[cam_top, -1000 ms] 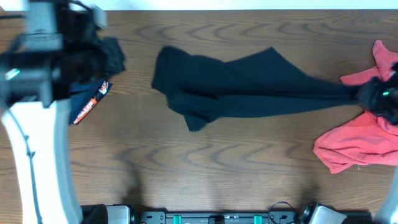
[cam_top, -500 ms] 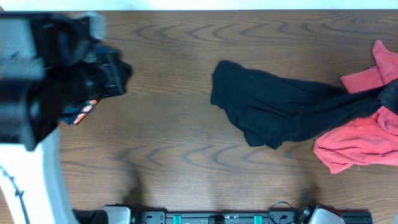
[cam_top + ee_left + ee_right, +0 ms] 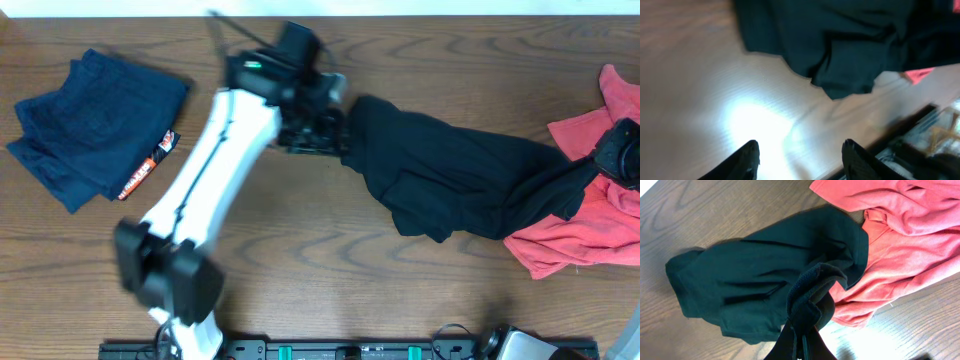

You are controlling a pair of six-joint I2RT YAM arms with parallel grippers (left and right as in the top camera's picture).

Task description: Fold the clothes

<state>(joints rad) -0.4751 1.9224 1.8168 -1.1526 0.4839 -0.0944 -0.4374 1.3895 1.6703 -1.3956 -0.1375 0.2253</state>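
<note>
Overhead, the crumpled black fabric T-shirt (image 3: 450, 175) lies right of centre on the brown wooden surface (image 3: 300, 260), its right end overlapping a pinkish-red garment (image 3: 575, 240). The right claw (image 3: 801, 330) is clamped on a bunch of the shirt's cloth. The left claw (image 3: 802, 152) gapes empty just beside the shirt's left edge.

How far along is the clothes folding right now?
Done: the navy garment lies roughly folded on the left side. In hand: the right gripper pinches the crumpled black T-shirt; the left gripper is open beside it. Left: folding that shirt and the red garment.
</note>
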